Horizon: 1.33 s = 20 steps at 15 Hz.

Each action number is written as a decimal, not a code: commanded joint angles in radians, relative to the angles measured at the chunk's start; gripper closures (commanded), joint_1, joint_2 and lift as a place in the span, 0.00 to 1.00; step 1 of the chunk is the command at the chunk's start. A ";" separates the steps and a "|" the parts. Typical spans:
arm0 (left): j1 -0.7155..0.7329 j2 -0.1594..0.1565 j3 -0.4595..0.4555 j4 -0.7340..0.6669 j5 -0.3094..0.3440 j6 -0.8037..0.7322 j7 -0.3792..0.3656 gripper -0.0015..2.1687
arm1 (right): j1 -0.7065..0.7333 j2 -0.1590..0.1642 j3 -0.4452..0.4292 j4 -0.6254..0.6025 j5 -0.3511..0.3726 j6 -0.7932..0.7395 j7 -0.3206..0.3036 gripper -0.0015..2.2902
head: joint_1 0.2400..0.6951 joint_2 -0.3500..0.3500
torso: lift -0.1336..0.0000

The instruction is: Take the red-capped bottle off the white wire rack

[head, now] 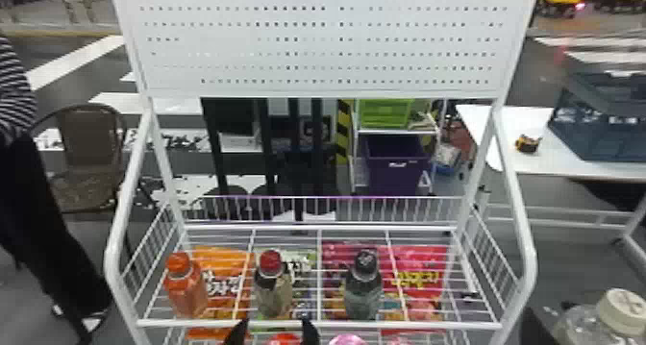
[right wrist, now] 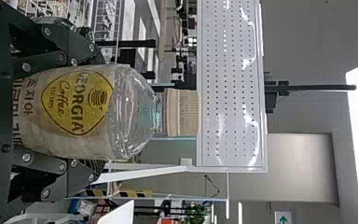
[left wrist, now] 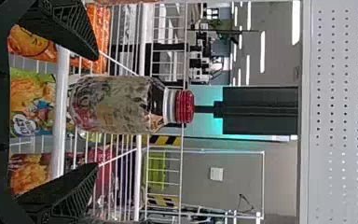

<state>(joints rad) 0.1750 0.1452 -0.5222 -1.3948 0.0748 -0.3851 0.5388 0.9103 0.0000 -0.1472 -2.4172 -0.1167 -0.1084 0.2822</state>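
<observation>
Head view gives fingertips, left wrist view the left gripper's (head: 275,330) widely parted fingers — red-capped bottle (left wrist: 116,105) vertical, cap up; right gripper (head: 536,327) seemingly grasping the cream-capped bottle (right wrist: 135,112).

Orange-capped bottle (head: 186,291), purple bin (head: 396,176)

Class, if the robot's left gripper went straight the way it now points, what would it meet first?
Most likely the red-capped bottle, which lines up between the left gripper's open fingers. Depth is unclear, though, so the fingers might brush the rack's front bar first.
</observation>
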 commanded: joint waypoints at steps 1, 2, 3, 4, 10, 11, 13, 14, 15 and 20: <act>-0.046 -0.001 0.004 0.046 0.025 -0.005 -0.013 0.04 | 0.002 0.001 0.000 -0.003 0.002 0.000 0.000 0.60 | 0.57 0.50 | 1.00; -0.068 -0.002 0.005 0.066 0.033 -0.005 -0.013 0.04 | 0.004 0.001 0.000 -0.008 0.002 0.000 0.000 0.60 | 0.57 0.50 | 1.00; -0.084 -0.004 0.007 0.085 0.039 -0.005 -0.014 0.04 | 0.006 0.001 0.000 -0.011 0.002 0.000 0.000 0.60 | 0.57 0.50 | 1.00; -0.104 -0.006 0.010 0.108 0.043 -0.005 -0.014 0.04 | 0.009 0.001 0.000 -0.013 0.000 0.000 0.000 0.60 | 0.57 0.50 | 1.00; -0.193 -0.012 0.028 0.206 0.096 -0.005 -0.062 0.04 | 0.024 0.001 -0.009 -0.019 -0.001 0.000 0.000 0.60 | 0.57 0.50 | 1.00; -0.200 -0.012 0.030 0.206 0.097 -0.005 -0.063 0.04 | 0.024 0.001 -0.009 -0.020 -0.001 0.000 0.000 0.60 | 0.57 0.50 | 1.00; -0.203 -0.010 0.036 0.206 0.097 -0.005 -0.091 0.19 | 0.024 0.001 -0.011 -0.019 -0.001 0.000 0.000 0.60 | 0.57 0.50 | 1.00; -0.201 -0.010 0.042 0.206 0.099 -0.005 -0.108 0.36 | 0.022 0.001 -0.011 -0.014 -0.001 0.000 0.000 0.60 | 0.57 0.50 | 1.00; -0.201 -0.009 0.045 0.204 0.100 -0.005 -0.114 0.55 | 0.019 0.001 -0.011 -0.011 -0.003 0.000 0.000 0.60 | 0.57 0.50 | 1.00; -0.118 0.027 0.053 -0.009 0.100 0.130 -0.095 0.99 | 0.007 0.001 -0.011 0.010 -0.009 0.000 0.000 0.60 | 0.57 0.50 | 1.00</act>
<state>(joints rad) 0.0167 0.1529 -0.4735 -1.2924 0.1783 -0.3294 0.4369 0.9209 0.0000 -0.1580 -2.4122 -0.1247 -0.1080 0.2822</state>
